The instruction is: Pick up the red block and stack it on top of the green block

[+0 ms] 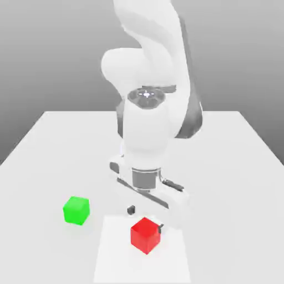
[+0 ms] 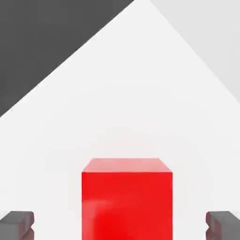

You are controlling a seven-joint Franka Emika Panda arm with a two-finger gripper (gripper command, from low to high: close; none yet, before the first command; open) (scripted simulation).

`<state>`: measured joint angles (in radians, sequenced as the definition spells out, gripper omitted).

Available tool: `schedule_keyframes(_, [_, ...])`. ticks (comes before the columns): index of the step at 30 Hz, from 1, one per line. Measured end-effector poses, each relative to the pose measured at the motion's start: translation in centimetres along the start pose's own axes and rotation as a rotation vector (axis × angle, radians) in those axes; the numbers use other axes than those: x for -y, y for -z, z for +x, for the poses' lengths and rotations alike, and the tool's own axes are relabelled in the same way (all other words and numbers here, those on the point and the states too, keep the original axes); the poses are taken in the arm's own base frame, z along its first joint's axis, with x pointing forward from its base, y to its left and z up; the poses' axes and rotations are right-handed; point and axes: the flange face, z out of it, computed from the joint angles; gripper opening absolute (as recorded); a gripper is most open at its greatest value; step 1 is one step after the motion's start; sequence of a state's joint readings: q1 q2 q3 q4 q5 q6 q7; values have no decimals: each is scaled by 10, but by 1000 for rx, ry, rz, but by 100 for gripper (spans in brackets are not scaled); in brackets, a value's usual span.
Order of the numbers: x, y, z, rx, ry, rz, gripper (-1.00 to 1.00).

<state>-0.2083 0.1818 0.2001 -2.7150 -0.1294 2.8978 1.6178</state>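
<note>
The red block (image 1: pixel 146 234) sits on the white surface (image 1: pixel 233 166), toward the near edge in the exterior view, with one corner turned to that camera. The end effector (image 1: pixel 146 218) is spread wide around it, released and grasping nothing: one dark fingertip (image 1: pixel 131 209) stands apart from the red block on the exterior view's left and behind it, the other just beside its upper edge on the exterior view's right. In the hand view the red block (image 2: pixel 126 199) lies centred between the two grey pads (image 2: pixel 18 224), with clear gaps on both sides. Above the red block the white arm descends nearly vertically, its wrist pointing straight down. The green block (image 1: pixel 76 210) rests on the surface well apart from the red block, on the exterior view's left.
</note>
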Motion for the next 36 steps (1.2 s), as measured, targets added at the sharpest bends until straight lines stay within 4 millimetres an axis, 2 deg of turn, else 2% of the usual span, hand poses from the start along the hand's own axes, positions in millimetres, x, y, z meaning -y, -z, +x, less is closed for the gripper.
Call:
schedule_keyframes(3, [-3,-22,0,-2,1,-4,0])
schedule_keyframes(4, [-4,-27,0,-3,2,-6,-100])
schedule_keyframes(11, [-3,-26,0,-3,2,-4,-100])
schedule_keyframes(21, [-3,35,3,-5,-3,-4,-100])
schedule_keyframes(28, [-38,51,85,-43,-185,-23,-100])
schedule_keyframes(36, [-92,71,152,-32,-375,-17,-100])
